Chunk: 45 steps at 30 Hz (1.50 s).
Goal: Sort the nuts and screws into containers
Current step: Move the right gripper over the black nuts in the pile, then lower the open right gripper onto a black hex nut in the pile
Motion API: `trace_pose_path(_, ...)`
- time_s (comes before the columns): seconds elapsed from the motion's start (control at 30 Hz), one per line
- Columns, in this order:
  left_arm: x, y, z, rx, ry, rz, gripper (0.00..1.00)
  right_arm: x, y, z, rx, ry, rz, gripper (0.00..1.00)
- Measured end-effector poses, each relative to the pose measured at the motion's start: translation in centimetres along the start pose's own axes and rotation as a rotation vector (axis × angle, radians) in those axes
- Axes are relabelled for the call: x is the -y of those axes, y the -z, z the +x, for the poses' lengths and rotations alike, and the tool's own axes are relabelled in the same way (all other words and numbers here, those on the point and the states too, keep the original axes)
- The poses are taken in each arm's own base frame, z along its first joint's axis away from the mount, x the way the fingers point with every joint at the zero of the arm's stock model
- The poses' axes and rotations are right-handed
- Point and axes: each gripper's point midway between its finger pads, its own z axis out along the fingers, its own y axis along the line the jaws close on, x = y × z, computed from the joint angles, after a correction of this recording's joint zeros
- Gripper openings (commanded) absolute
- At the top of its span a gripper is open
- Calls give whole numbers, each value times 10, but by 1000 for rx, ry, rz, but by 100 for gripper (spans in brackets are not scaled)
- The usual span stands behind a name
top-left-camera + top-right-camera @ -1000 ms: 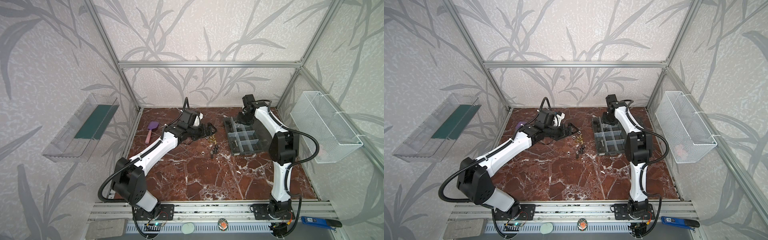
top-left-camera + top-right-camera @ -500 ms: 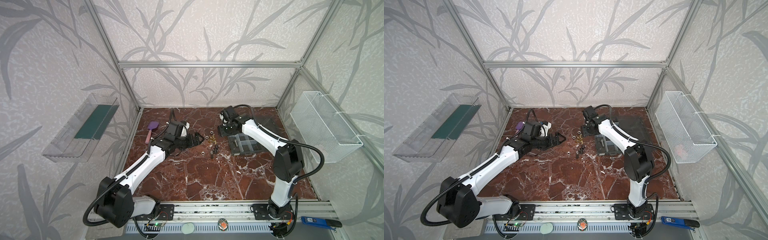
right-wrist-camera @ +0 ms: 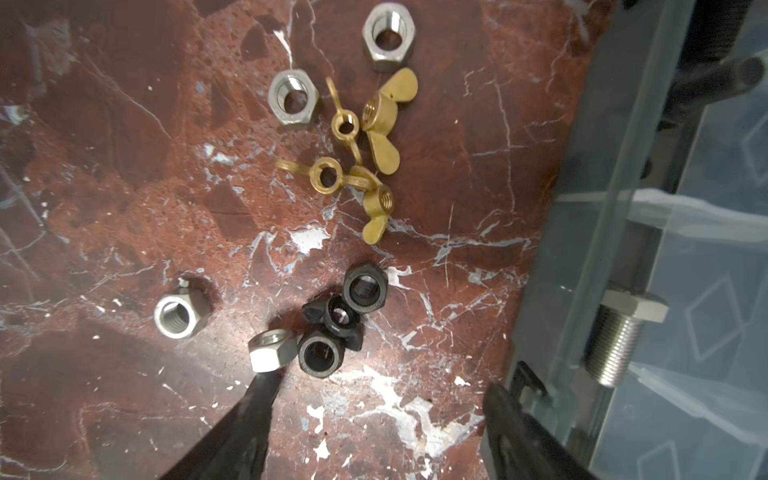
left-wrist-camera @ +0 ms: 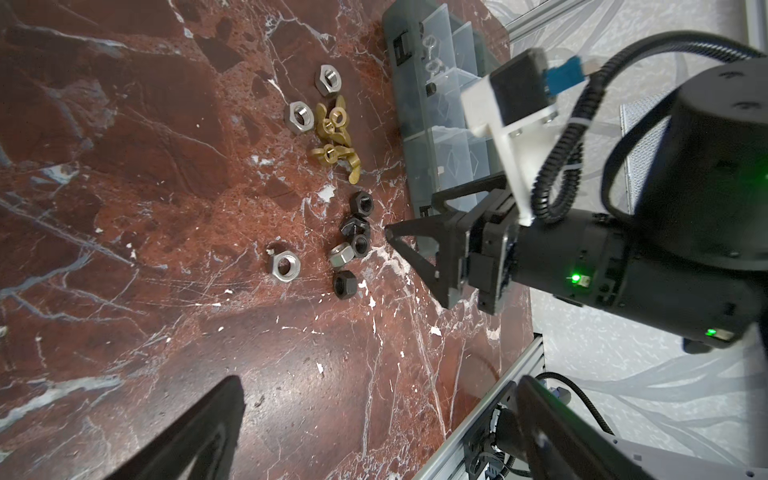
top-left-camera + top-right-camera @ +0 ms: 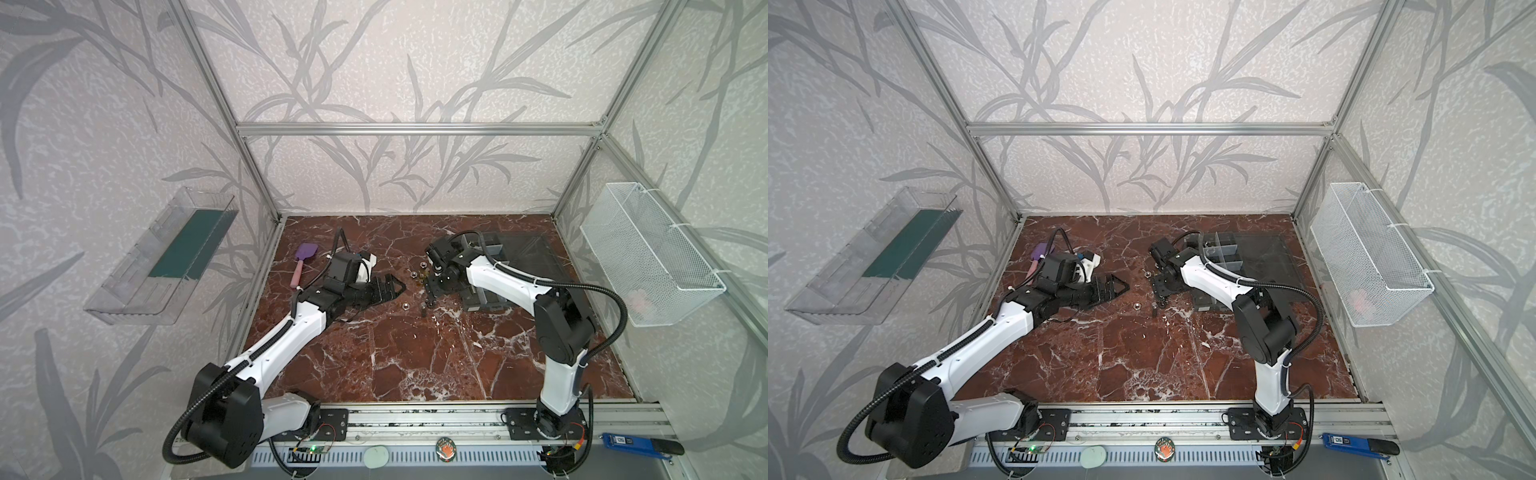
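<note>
Black hex nuts (image 3: 332, 324) cluster on the red marble tabletop (image 3: 124, 166) just ahead of my right pincer (image 3: 380, 382), which is open, one fingertip (image 3: 259, 395) by a silver hex nut (image 3: 272, 349). A silver hex-head screw (image 3: 619, 336) lies in the grey plastic organizer compartment (image 3: 706, 353) beside it. My left pincer (image 4: 380, 380) is open and empty. I can't read the label on the blue tool (image 5: 1350, 441).

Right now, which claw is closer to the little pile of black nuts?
Right. The right claw is open, reaching down right beside the black nuts. The left claw, open too, sits farther off, to the left of them in a top view.
</note>
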Motion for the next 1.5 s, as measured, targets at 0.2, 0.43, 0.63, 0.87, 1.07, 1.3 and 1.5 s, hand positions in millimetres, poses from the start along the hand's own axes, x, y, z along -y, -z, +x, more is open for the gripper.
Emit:
trace_pose_path(0.2, -1, 0, 0, -1, 5, 14, 99, 5, -19, 11, -40, 5, 46, 85)
trace_pose_path(0.43, -3, 0, 0, -2, 11, 20, 99, 12, -35, 17, -67, 8, 93, 87)
trace_pose_path(0.63, -1, 0, 0, -4, 15, 36, 99, 16, -36, 16, -60, 4, 119, 87)
trace_pose_path(0.87, 1, -1, 1, -7, 26, 57, 99, 19, -34, 16, -50, 2, 134, 88)
trace_pose_path(1.07, 4, -1, 0, -4, 23, 69, 99, 19, -33, 17, -50, 14, 152, 88)
trace_pose_path(1.3, 4, 4, -2, 9, 25, 74, 99, -2, -31, 21, -45, 79, 172, 89)
trace_pose_path(1.5, 4, 9, -5, 29, 26, 77, 99, -19, -30, 22, -44, 82, 141, 89)
